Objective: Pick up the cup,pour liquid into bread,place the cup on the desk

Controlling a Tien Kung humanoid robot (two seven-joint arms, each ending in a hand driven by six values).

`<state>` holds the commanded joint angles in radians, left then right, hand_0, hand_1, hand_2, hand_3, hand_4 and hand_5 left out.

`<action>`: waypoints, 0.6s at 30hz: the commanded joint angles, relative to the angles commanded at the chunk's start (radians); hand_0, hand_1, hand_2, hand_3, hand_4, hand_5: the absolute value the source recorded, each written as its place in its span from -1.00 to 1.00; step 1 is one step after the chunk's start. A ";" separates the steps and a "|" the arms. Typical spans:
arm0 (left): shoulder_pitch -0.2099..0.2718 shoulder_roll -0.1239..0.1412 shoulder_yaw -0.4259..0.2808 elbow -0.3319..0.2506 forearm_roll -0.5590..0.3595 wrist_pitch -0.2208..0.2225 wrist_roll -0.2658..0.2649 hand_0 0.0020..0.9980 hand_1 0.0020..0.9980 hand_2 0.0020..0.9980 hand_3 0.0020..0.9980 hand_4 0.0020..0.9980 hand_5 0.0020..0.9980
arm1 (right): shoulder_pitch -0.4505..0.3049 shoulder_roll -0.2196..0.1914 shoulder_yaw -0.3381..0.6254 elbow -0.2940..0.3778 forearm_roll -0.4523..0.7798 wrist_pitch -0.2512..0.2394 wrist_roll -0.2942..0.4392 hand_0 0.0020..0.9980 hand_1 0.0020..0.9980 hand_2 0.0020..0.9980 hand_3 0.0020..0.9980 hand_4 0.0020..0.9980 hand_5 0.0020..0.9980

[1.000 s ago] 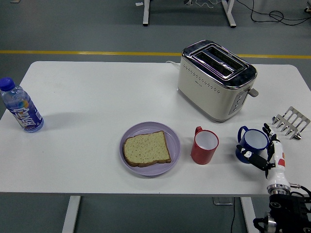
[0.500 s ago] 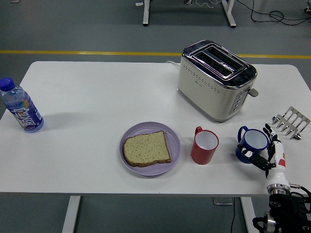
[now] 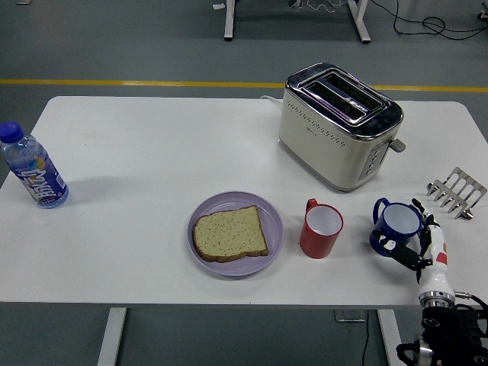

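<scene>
— Cups first: how many, and where?

— Two. A red cup stands upright just right of a purple plate, close to the plate's rim but I cannot tell if they touch. A blue cup stands further right, near the table's front right corner, also upright, its inside white.

— And the bread?

— One slice of bread lies flat on the purple plate, near the front of the white table.

— What is the robot's right hand doing?

— The right hand comes up from the lower right corner and sits against the near right side of the blue cup. Its black fingers spread around the cup's body, but I cannot tell whether they actually grip it. The cup rests on the table.

— The left hand?

— Out of sight.

— Anything else on the table?

— A cream toaster stands behind the cups, toward the far right. A small metal rack lies at the right edge, and a water bottle with a blue cap stands at the far left edge, well apart from everything else.
</scene>
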<state>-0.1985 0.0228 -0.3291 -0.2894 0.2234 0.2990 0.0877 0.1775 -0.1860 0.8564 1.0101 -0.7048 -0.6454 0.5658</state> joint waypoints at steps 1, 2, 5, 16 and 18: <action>0.000 0.000 0.001 0.000 -0.002 0.000 -0.001 0.37 0.38 0.39 0.10 -0.50 1.00 | 0.000 0.000 0.000 0.000 -0.001 0.000 0.000 0.81 0.54 0.69 0.69 1.00 -0.98; 0.000 0.000 0.002 0.000 -0.003 0.000 -0.001 0.37 0.38 0.39 0.10 -0.50 1.00 | 0.001 0.000 0.000 0.000 -0.001 0.000 -0.001 0.81 0.54 0.69 0.69 1.00 -0.98; -0.001 0.001 0.005 0.000 -0.008 0.000 -0.003 0.37 0.38 0.39 0.10 -0.50 1.00 | 0.002 0.001 0.000 -0.001 -0.001 0.000 -0.001 0.80 0.54 0.68 0.66 1.00 -0.98; -0.004 0.001 0.010 0.000 -0.018 0.000 -0.006 0.37 0.38 0.39 0.10 -0.50 1.00 | 0.010 0.004 -0.001 -0.009 -0.007 0.000 -0.007 0.78 0.49 0.63 0.57 1.00 -0.96; -0.004 0.001 0.010 0.000 -0.018 0.000 -0.005 0.37 0.38 0.39 0.10 -0.50 1.00 | 0.010 0.004 -0.001 -0.010 -0.006 0.000 -0.007 0.78 0.49 0.63 0.57 1.00 -0.96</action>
<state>-0.2021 0.0233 -0.3189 -0.2895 0.2055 0.2991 0.0823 0.1875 -0.1820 0.8555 1.0003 -0.7113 -0.6454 0.5592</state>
